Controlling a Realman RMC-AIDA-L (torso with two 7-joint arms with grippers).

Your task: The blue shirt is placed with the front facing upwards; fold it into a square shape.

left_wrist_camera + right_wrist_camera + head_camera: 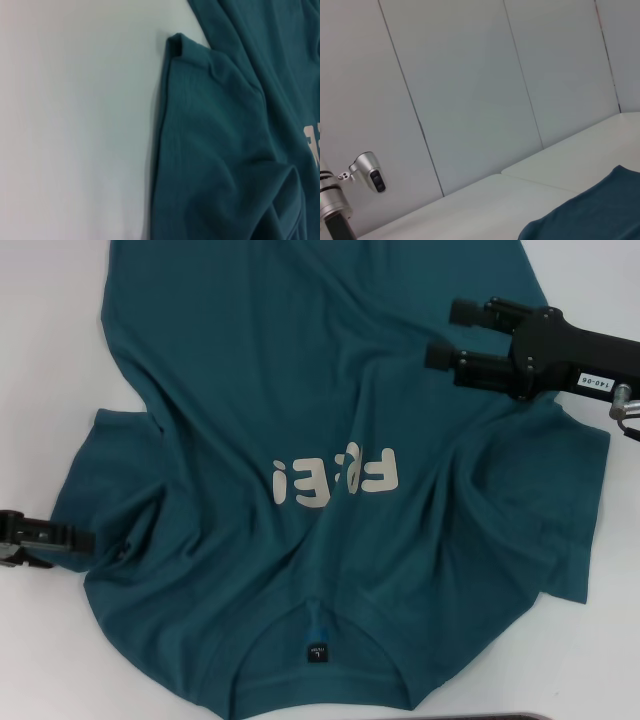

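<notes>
The blue shirt (330, 410) lies spread front-up on the white table, wrinkled, with its pale "FREE" lettering (335, 478) upside down to me and its collar with a small dark label (316, 650) nearest me. My left gripper (55, 545) sits at the outer edge of the left sleeve (100, 500), right against the cloth. The left wrist view shows that sleeve (210, 150) and its folded corner on the table. Over the shirt's far right side, above the right sleeve (560, 510), my right gripper (448, 332) hovers open with nothing between its fingers.
White table (50, 340) shows bare on both sides of the shirt. The right wrist view shows grey wall panels (470, 90) behind the table, a corner of the shirt (590, 215) and a small metal fixture (367, 172).
</notes>
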